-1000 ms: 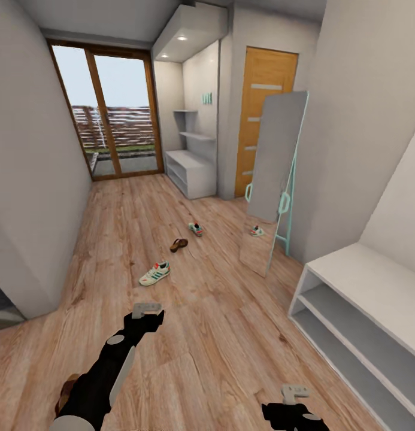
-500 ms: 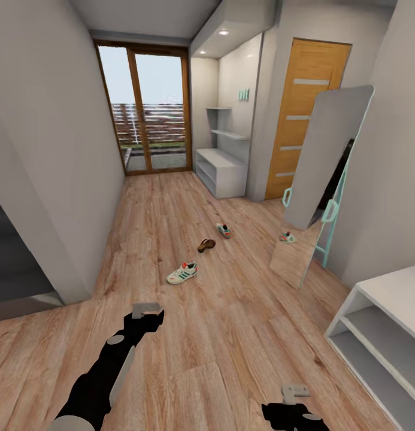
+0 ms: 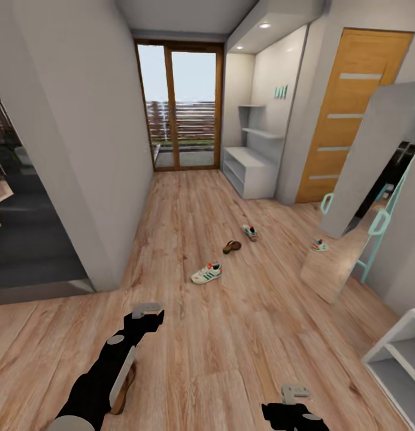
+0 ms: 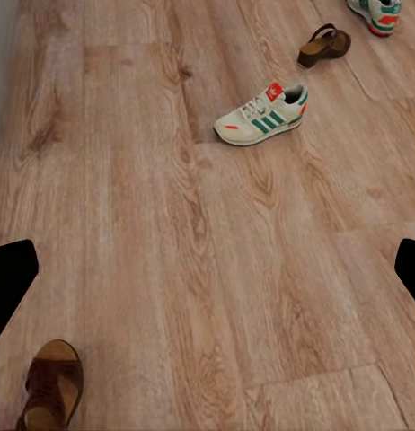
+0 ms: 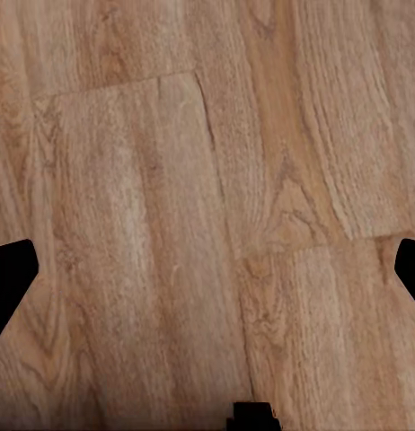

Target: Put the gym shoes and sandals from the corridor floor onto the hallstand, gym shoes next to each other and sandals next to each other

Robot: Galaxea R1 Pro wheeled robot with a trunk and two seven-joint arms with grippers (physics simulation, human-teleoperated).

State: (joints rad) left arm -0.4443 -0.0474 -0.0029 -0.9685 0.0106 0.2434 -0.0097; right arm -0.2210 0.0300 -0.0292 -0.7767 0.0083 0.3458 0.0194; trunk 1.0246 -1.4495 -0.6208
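The left gripper (image 3: 147,310) hangs above the wood floor (image 3: 231,335) with its fingers spread wide and nothing between them; the right gripper (image 3: 294,392) is likewise spread and empty over bare planks. A brown sandal (image 4: 51,386) lies just beside the left arm. Ahead, one sneaker (image 3: 206,273) sits mid-corridor, a second sandal (image 3: 232,246) beyond it, and another sneaker (image 3: 251,232) further on. A white shoe rack (image 3: 397,359) stands at the right edge.
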